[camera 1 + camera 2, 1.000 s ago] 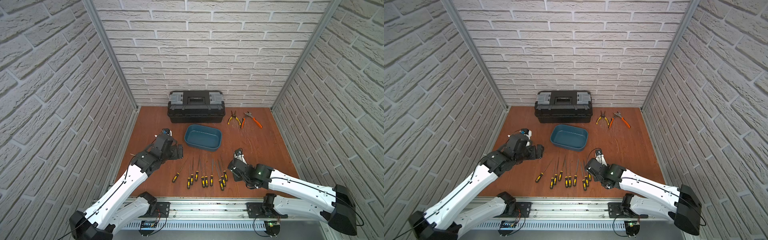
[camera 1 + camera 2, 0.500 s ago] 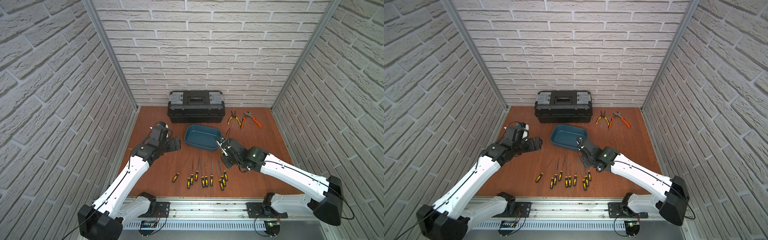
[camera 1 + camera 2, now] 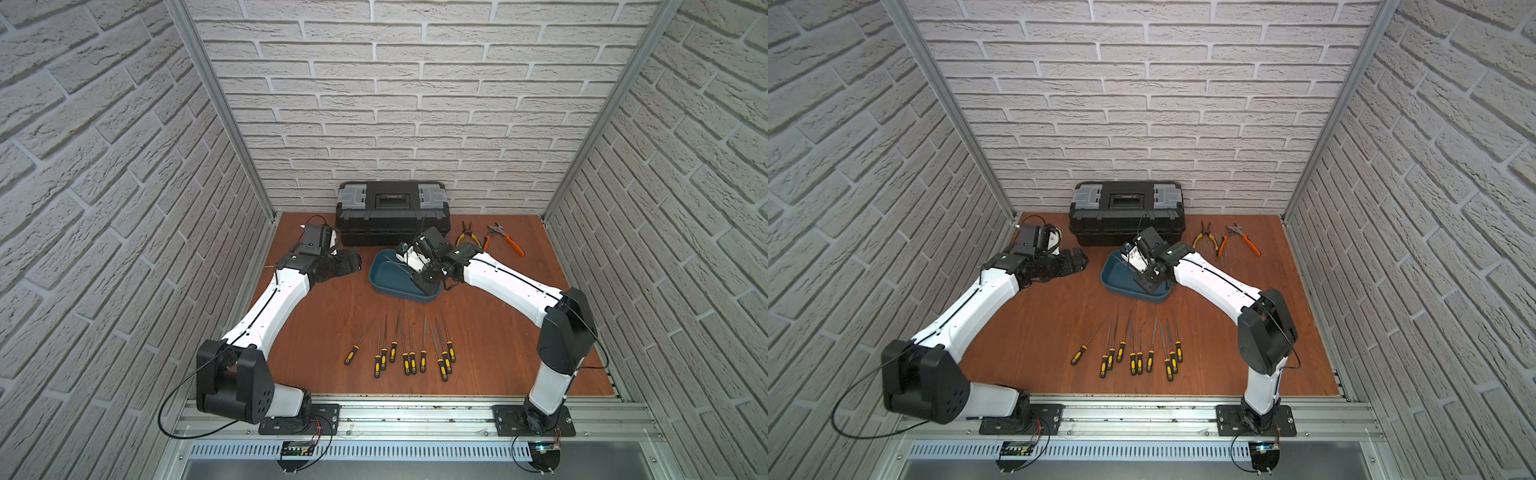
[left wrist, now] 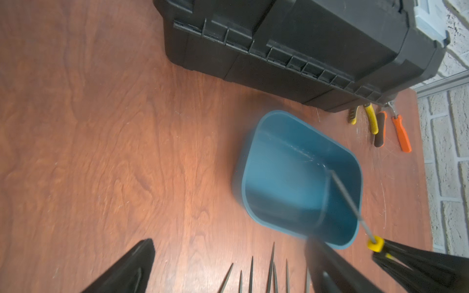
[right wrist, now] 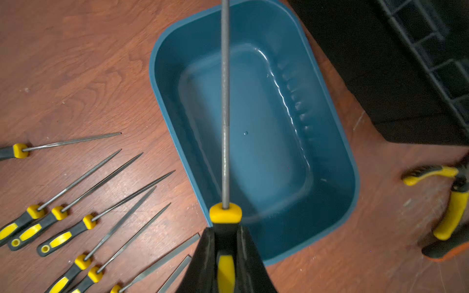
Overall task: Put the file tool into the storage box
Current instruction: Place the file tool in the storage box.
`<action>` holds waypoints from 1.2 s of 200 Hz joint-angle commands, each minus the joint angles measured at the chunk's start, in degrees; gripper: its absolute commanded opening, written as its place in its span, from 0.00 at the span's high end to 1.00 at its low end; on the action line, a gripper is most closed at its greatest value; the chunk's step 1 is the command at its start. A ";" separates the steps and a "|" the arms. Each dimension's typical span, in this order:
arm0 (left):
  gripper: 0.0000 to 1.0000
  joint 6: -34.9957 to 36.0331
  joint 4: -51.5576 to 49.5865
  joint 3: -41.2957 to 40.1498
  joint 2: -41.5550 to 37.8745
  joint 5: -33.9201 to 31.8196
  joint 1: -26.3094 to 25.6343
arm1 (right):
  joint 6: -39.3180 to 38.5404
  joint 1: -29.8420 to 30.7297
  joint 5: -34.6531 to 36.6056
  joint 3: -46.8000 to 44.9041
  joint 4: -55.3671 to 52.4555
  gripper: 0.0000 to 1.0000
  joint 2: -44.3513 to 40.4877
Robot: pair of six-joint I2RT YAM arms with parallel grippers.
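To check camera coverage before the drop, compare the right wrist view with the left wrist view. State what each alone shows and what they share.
Right wrist only: the yellow-and-black handles of the spare files lying on the table.
Left wrist only: the open left gripper, the brick wall and the grey latch on the black toolbox.
Both: the empty storage box, the right gripper shut on the file tool, its shaft over the box, the toolbox and the yellow pliers.
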 commanded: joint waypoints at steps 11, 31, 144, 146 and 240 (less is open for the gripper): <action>0.02 0.45 2.15 1.26 1.32 1.54 0.43 | -5.99 -0.70 -2.30 2.97 1.71 0.97 4.53; 0.02 0.57 1.97 0.83 1.63 1.65 0.39 | -7.45 -0.80 -2.15 3.96 1.75 0.98 6.98; 0.02 0.18 1.19 -2.51 0.20 0.29 -3.29 | -10.07 -0.81 -1.17 1.21 4.28 0.90 11.76; 0.02 0.20 1.19 -2.51 0.14 0.21 -3.39 | -9.99 -0.81 -1.32 1.14 4.29 0.90 11.69; 0.02 -0.89 0.24 -4.54 -3.43 -2.05 -5.89 | -3.72 -0.77 -5.78 0.06 3.19 0.52 8.13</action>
